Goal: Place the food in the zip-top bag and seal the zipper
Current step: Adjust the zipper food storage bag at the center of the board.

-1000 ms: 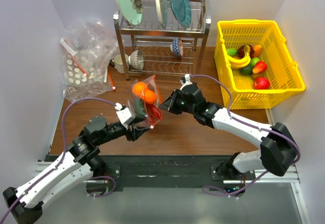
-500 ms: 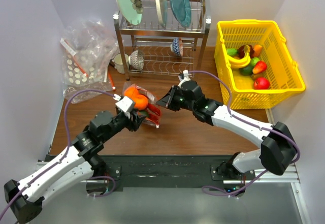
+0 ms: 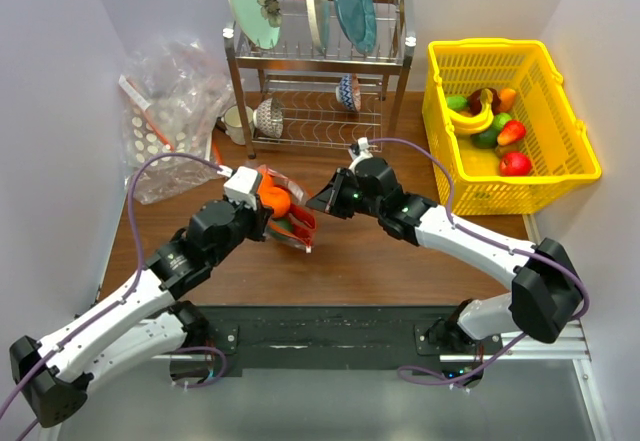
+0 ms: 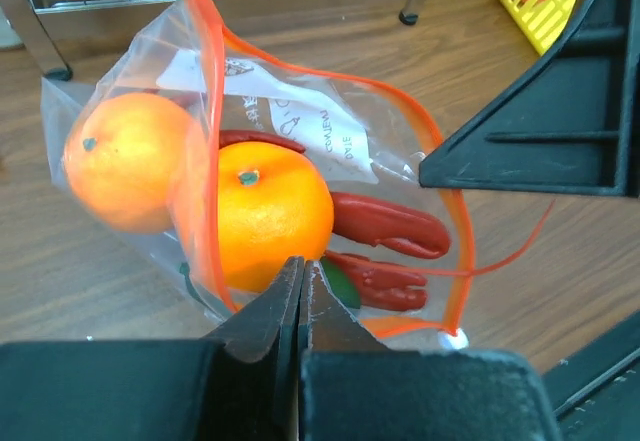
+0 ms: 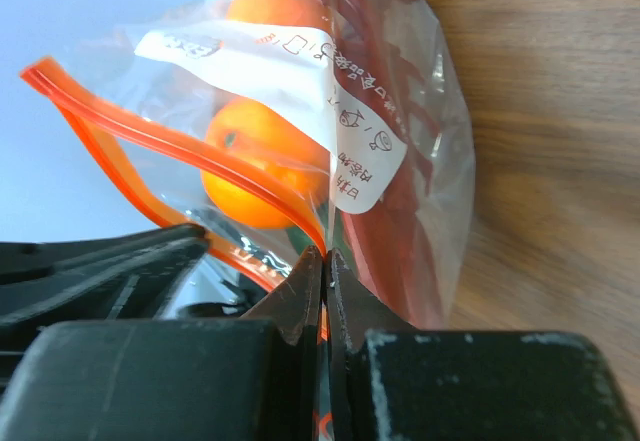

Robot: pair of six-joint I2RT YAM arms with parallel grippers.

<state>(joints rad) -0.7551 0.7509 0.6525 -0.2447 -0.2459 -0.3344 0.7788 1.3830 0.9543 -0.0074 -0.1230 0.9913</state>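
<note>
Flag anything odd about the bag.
On the clear plastic pouch, the orange zipper strip gapes, its two sides bowed apart, though round oranges and a glossy red lobster sit inside. Nothing is spilled.

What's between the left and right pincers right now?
The zip-top bag, with oranges and red lobster inside, stretches between left pincer and right pincer; only the right is shut on its rim. Top view shows it.

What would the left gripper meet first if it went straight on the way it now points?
Probably the nearer orange inside the zip-top bag: it lies just beyond the shut left gripper, behind clear plastic. Depth is unclear.
</note>
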